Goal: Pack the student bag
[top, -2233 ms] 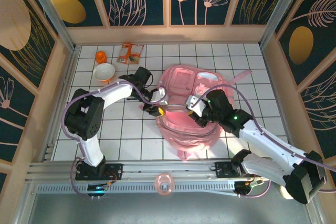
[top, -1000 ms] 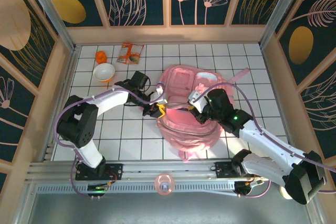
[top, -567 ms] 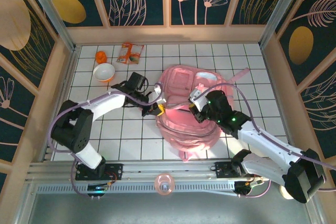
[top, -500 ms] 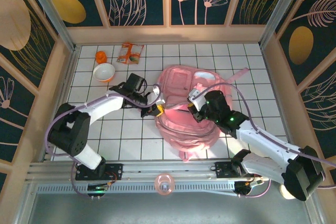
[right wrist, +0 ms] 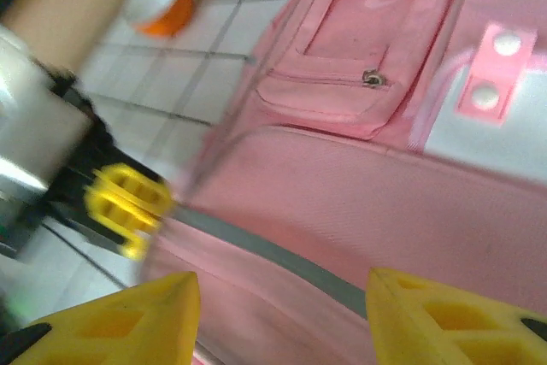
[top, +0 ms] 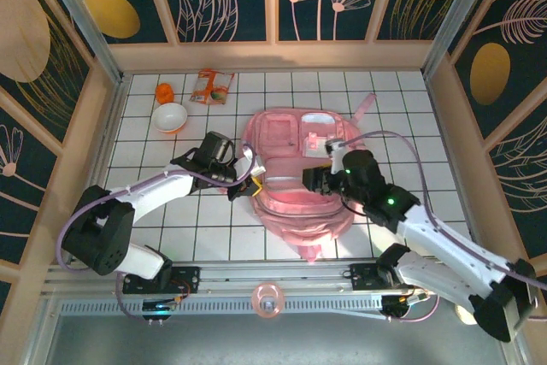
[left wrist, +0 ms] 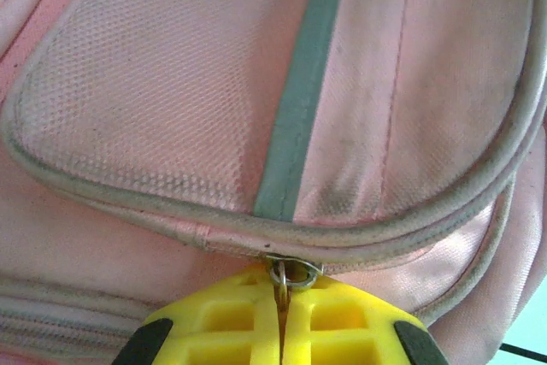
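The student bag (top: 278,132), a large pink backpack, lies flat in the middle of the tiled table. At its left edge my left gripper (top: 249,187) is shut on a metal zip pull (left wrist: 288,276). That ring sits pinched between the yellow fingers (left wrist: 342,318), just under the grey piping of the bag (left wrist: 214,108). My right gripper (top: 314,179) hovers over the middle of the bag (right wrist: 367,185). It is open, and its yellow fingertips (right wrist: 128,314) stand wide apart with only pink fabric and a grey stripe behind them. The left gripper (right wrist: 124,204) also appears, blurred, in the right wrist view.
An orange and white bowl (top: 169,116), a small orange object (top: 164,91) and a snack packet (top: 212,85) sit at the far left of the table. A front zip pocket (right wrist: 355,66) and a pink strap (top: 366,107) lie toward the far side. Wooden walls enclose the table.
My right gripper has opened and let go of the bag fabric. My left gripper has shut on the zip pull and drawn left and nearer. The bag has shifted left and flattened.
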